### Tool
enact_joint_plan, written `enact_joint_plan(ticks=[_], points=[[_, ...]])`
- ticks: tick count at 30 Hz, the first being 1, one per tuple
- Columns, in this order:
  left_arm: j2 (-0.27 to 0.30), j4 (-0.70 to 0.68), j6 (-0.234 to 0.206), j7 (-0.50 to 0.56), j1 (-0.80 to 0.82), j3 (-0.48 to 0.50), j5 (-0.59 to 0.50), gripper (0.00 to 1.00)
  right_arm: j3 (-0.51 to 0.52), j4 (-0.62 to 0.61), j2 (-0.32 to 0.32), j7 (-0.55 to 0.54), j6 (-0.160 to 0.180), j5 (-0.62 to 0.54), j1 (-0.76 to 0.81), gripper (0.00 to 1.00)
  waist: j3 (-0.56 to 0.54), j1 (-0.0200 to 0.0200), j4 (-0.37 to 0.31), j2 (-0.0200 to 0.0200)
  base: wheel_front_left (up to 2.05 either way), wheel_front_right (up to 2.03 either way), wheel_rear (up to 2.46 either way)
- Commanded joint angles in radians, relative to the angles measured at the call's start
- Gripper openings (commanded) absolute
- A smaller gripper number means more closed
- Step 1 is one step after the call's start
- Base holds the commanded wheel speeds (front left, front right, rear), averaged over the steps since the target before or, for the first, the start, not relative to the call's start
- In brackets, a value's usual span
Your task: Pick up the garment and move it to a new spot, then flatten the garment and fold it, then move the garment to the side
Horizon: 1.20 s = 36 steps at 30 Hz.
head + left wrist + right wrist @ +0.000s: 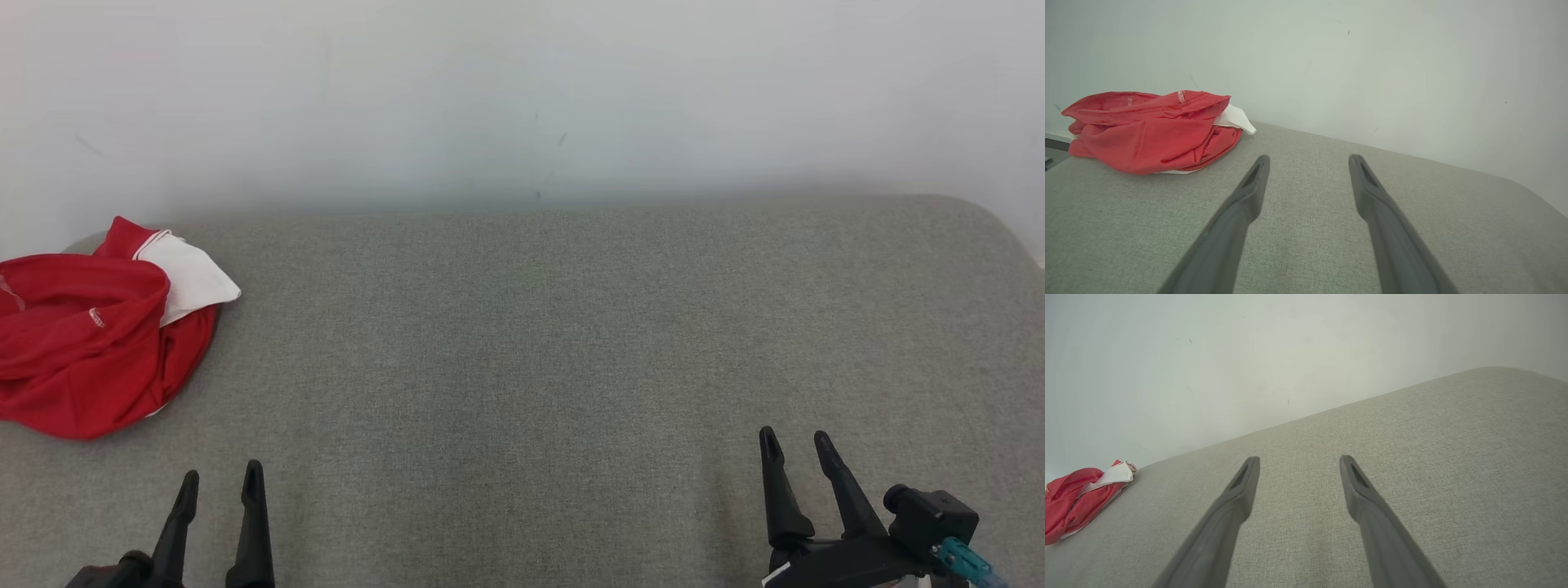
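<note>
Grippers first, from the head view: left gripper [221, 474] and right gripper [794, 437] hover parted and empty over the grey fabric surface [531, 343]. The red-and-white garment [82, 359] lies crumpled at the far-left edge, so nothing looks begun. Left wrist view: the garment lies near, ahead-left, beside the wall [1372, 61]. Right wrist view: broad open fabric for spreading it.

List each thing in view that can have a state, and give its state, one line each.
garment: crumpled in a heap, not folded, untouched.
left gripper: open, empty, apart from the garment.
right gripper: open, empty, farther from the garment.
</note>
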<state>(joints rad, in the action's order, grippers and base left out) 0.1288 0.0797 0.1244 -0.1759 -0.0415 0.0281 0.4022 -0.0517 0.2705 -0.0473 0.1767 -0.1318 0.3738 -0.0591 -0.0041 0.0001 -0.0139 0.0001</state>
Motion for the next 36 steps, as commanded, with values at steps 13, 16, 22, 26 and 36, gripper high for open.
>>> enact_joint_plan(ticks=[13, 16, 22, 26, 36], points=[[0.012, -0.032, 0.007, -0.035, -0.032, 0.017, -0.106, 1.00, -0.007, -0.005, -0.004, 0.034, 0.002, -0.123, 0.010, 1.00, -0.010, -0.0001, -0.001, -0.0001, 0.00, 0.00, 0.00], [0.014, -0.034, 0.007, -0.040, -0.038, 0.025, -0.121, 1.00, -0.005, -0.005, -0.004, 0.040, 0.002, -0.146, 0.013, 1.00, -0.012, -0.0001, 0.000, -0.0001, 0.00, 0.00, 0.00], [0.023, -0.033, 0.006, -0.054, -0.049, 0.041, -0.146, 1.00, 0.001, -0.006, -0.004, 0.053, 0.002, -0.189, 0.017, 1.00, -0.014, -0.0001, 0.003, -0.0001, 0.00, 0.00, 0.00], [0.040, -0.028, 0.006, -0.061, -0.058, 0.022, -0.154, 1.00, 0.001, -0.007, -0.004, 0.060, 0.002, -0.212, 0.019, 1.00, -0.015, -0.0001, 0.004, -0.0001, 0.00, 0.00, 0.00], [0.066, -0.033, 0.006, -0.081, -0.068, 0.005, -0.187, 1.00, -0.004, -0.008, -0.004, 0.079, 0.002, -0.270, 0.036, 1.00, -0.017, -0.0001, 0.006, -0.0001, 0.00, 0.00, 0.00]])
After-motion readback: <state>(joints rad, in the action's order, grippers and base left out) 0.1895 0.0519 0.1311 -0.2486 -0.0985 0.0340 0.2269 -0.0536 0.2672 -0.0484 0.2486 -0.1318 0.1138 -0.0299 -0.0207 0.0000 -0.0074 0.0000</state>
